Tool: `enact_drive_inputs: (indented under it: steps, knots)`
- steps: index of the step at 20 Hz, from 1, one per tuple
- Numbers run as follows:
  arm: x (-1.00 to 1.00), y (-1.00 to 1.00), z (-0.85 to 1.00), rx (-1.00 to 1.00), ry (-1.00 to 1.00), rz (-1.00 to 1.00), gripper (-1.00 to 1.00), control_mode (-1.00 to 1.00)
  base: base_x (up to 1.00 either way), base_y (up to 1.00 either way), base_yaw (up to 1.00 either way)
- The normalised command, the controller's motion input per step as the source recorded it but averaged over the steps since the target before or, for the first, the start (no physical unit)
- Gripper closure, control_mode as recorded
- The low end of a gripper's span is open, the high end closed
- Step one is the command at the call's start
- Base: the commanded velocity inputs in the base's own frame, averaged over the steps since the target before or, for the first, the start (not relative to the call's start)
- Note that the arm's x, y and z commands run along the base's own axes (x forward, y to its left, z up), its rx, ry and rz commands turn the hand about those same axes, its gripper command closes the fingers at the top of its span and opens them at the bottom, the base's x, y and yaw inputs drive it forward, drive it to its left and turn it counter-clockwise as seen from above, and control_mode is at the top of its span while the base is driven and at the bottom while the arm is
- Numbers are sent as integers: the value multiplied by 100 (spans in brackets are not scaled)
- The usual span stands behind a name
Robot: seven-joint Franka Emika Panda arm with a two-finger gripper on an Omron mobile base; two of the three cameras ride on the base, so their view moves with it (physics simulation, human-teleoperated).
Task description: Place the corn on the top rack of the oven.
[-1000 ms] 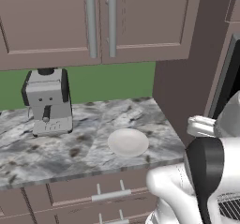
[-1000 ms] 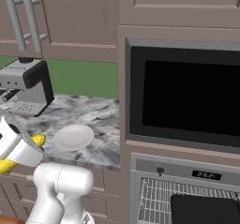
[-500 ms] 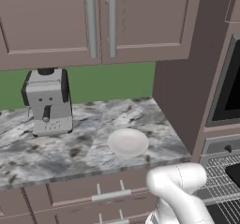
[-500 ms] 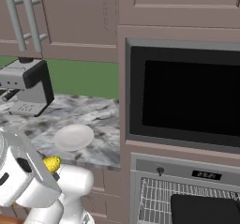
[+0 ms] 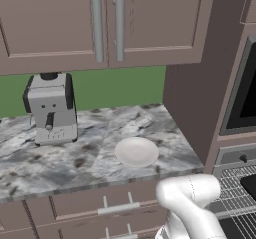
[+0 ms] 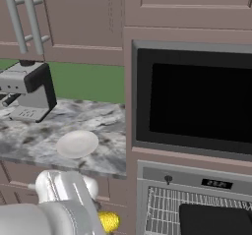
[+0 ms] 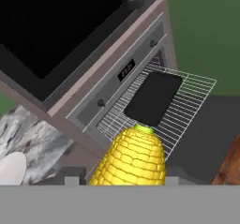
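The corn [image 7: 130, 160], yellow-kernelled with a greenish tip, is gripped in the claw [image 7: 129, 180], held in front of the oven [image 7: 123, 73], short of the top rack [image 7: 183, 107].

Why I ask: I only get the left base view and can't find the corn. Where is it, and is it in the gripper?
Observer: In the hand view the corn sits in the gripper, which is shut on it.
Operator: Which way does it point?
Observer: Its greenish end faces the oven, towards the pulled-out top rack. It is not on the rack yet.
Operator: Is the rack free?
Observer: Not quite. A dark tray lies on the middle of it, with bare bars showing on both sides of the tray.
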Motion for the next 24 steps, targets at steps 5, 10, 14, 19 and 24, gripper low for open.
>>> enact_drive_inputs:
  steps: [5,10,14,19,24]
  knots:
    - [-9,-100,-54,23,-22,-18,100,-100,0,0,0]
    - [1,-76,-64,16,-19,-21,100,-100,0,0,0]
    - [27,-59,-88,11,-12,-18,100,-100,0,0,0]
    - [51,-57,-83,11,-1,-13,100,-100,0,0,0]
    - [74,-43,-91,7,0,-7,100,-100,0,0,0]
